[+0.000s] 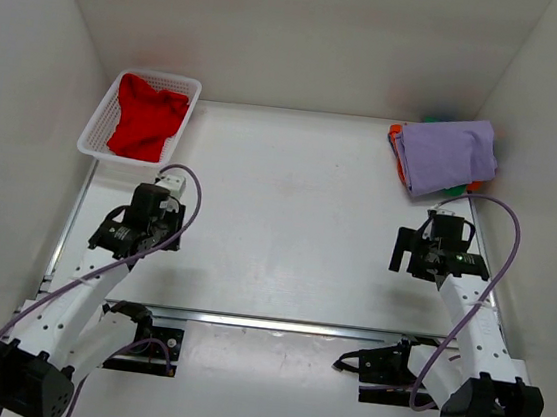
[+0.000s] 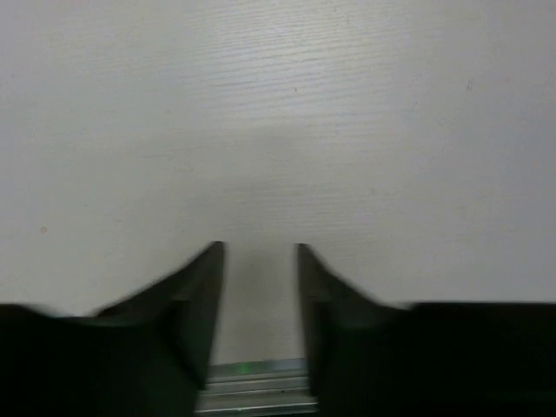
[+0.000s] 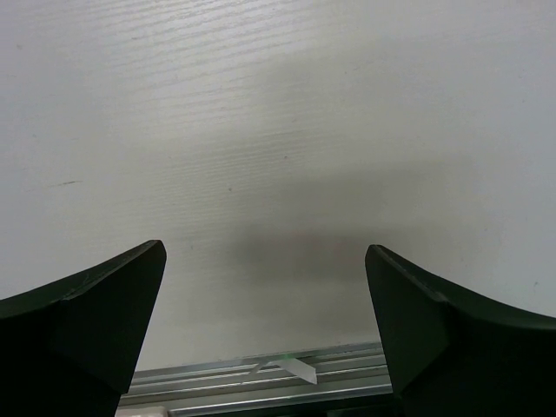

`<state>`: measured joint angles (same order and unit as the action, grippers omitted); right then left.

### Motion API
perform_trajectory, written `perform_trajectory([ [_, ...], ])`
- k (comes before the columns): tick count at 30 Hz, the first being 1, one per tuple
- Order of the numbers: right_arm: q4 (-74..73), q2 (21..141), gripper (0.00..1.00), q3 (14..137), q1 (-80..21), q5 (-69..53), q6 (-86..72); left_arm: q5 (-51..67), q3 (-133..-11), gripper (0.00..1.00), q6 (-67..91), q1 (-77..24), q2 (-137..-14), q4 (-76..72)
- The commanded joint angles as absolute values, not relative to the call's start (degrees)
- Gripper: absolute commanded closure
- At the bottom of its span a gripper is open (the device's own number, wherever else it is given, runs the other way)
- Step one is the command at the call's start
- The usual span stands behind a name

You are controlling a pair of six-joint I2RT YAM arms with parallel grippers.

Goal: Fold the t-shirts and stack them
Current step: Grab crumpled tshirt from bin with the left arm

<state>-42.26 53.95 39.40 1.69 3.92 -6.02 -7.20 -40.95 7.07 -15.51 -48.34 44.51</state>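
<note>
A bright red t-shirt lies crumpled in the white mesh basket at the far left. A stack of folded t-shirts sits at the far right: lavender on top, with orange and green edges showing beneath. My left gripper hovers over bare table just in front of the basket. Its fingers are a narrow gap apart and hold nothing, as the left wrist view shows. My right gripper is in front of the stack, wide open and empty, as the right wrist view shows.
White walls enclose the table on the left, back and right. A metal rail runs along the near edge by the arm bases; it also shows in the left wrist view and the right wrist view. Purple cables loop off both arms.
</note>
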Motion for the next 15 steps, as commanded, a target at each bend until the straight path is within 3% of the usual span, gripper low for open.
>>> perform_trajectory([
  [1, -41.40, 54.05, 0.03, 39.73, 0.44, 3.25, -6.15, -5.97, -40.78, 0.76, 5.54, -17.31, -48.26, 44.03],
  [2, -41.40, 54.84, 0.03, 39.55, 0.35, 3.60, -5.80, -6.85, -41.04, 0.86, 6.06, -17.84, -47.29, 44.21],
  [4, -41.49, 55.19, 0.04, 39.64, -0.96, 4.04, -5.89, -7.20, -41.83, 0.86, 6.68, -15.93, -44.31, 44.03],
  [5, -41.66, 54.93, 0.04, 39.64, -1.31, 3.87, -6.15, -6.86, -42.36, 0.79, 6.33, -13.47, -43.77, 44.21],
  [6, -41.57, 55.37, 0.05, 39.73, -1.32, 3.78, -5.89, -5.99, -44.45, 0.60, 5.72, -12.14, -43.33, 44.12],
  [7, -41.66, 55.46, 0.05, 39.64, -1.32, 3.78, -5.80, -4.24, -47.43, 0.54, 6.15, -9.43, -44.11, 43.95],
  [8, -41.40, 56.07, 0.06, 39.64, -1.49, 3.61, -6.06, -3.70, -50.94, 0.58, 6.67, -8.62, -46.12, 42.73],
  [10, -41.49, 56.42, 0.06, 39.81, -1.76, 3.43, -6.15, -6.40, -57.43, 1.00, 8.07, -9.92, -51.55, 40.79],
  [12, -41.40, 56.60, 0.06, 39.64, -2.02, 3.43, -5.97, -8.00, -64.75, 1.00, 8.09, -8.80, -58.95, 39.99],
  [13, -41.40, 56.78, 0.06, 39.46, -2.20, 3.25, -5.80, -7.39, -69.13, 0.96, 8.61, -7.75, -63.59, 38.51],
  [14, -41.48, 56.78, 0.06, 39.64, -2.02, 3.25, -5.54, -7.12, -73.69, 0.84, 9.57, -5.65, -68.07, 37.63],
  [15, -41.66, 56.52, 0.06, 39.29, -1.85, 3.34, -5.71, -5.99, -75.83, 0.65, 9.75, -3.19, -70.99, 36.75],
])
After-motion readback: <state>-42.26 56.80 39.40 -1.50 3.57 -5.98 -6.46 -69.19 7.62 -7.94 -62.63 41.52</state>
